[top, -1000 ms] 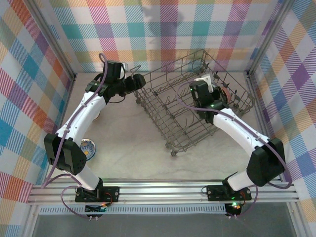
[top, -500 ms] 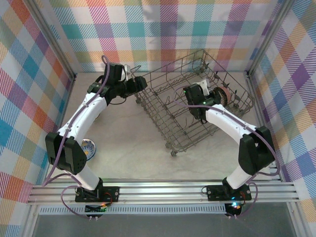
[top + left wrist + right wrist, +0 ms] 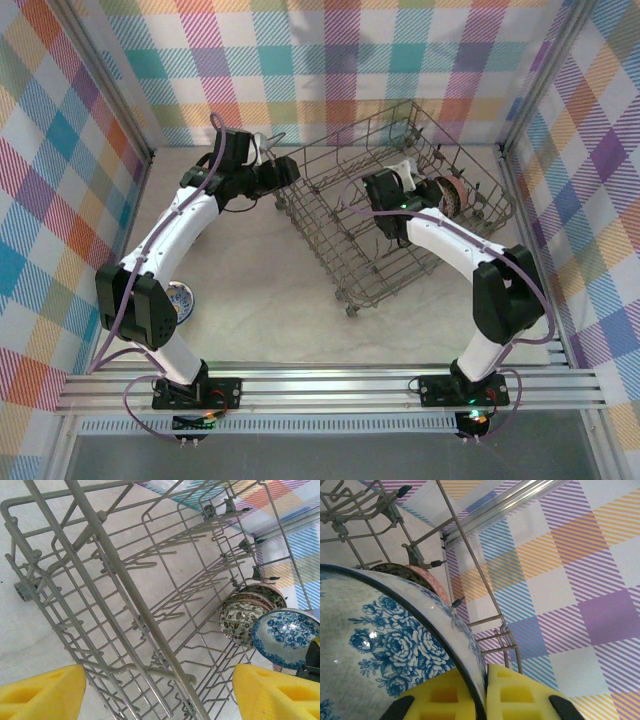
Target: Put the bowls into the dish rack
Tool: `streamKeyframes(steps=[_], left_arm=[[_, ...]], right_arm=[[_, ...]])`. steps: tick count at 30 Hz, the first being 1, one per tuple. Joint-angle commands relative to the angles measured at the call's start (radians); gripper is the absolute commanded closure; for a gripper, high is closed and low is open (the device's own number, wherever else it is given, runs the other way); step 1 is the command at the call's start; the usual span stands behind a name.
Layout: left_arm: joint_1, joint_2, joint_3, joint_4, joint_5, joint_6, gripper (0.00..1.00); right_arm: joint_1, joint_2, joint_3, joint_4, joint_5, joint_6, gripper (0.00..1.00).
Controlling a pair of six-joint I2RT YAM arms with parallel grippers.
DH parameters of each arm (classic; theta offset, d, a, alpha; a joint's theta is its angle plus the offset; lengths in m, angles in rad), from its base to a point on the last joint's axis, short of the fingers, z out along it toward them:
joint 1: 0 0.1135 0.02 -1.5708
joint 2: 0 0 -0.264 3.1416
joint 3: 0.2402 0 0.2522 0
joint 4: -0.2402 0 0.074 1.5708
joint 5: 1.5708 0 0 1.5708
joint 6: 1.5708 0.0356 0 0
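Note:
The dish rack (image 3: 350, 240) of grey wire stands at the middle right of the table. My right gripper (image 3: 408, 184) is inside it and is shut on the rim of a blue floral bowl (image 3: 380, 645), with the yellow pads (image 3: 520, 695) on either side of the rim. The same bowl (image 3: 285, 637) hangs just in front of two patterned bowls (image 3: 244, 621) that stand on edge at the rack's right end (image 3: 450, 195). My left gripper (image 3: 280, 172) hovers open over the rack's left rim, its fingertips (image 3: 40, 692) wide apart above the wires.
Another blue-patterned bowl (image 3: 183, 298) lies on the table at the left, partly hidden by the left arm. Plaid walls close in the table on three sides. The rack's tall gridded side (image 3: 505, 630) runs along its left front, well away from the held bowl.
My right arm has dipped and turned a little inside the rack with the blue bowl in its grip. The left gripper has barely moved.

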State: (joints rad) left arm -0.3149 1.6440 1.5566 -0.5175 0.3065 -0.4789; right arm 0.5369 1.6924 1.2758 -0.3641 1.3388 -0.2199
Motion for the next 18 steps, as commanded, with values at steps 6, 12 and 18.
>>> streamKeyframes(steps=[6,12,18], left_arm=[[0.017,-0.001,0.016,0.005,0.026,0.03,0.23],[0.017,-0.007,0.005,0.006,0.031,0.031,0.23],[0.017,-0.013,-0.007,0.013,0.035,0.027,0.23]], right_arm=[[0.017,0.026,0.024,-0.005,0.057,0.008,1.0],[0.028,0.037,0.025,-0.089,0.089,0.057,1.0],[0.028,0.024,0.033,-0.197,0.111,0.165,1.0]])
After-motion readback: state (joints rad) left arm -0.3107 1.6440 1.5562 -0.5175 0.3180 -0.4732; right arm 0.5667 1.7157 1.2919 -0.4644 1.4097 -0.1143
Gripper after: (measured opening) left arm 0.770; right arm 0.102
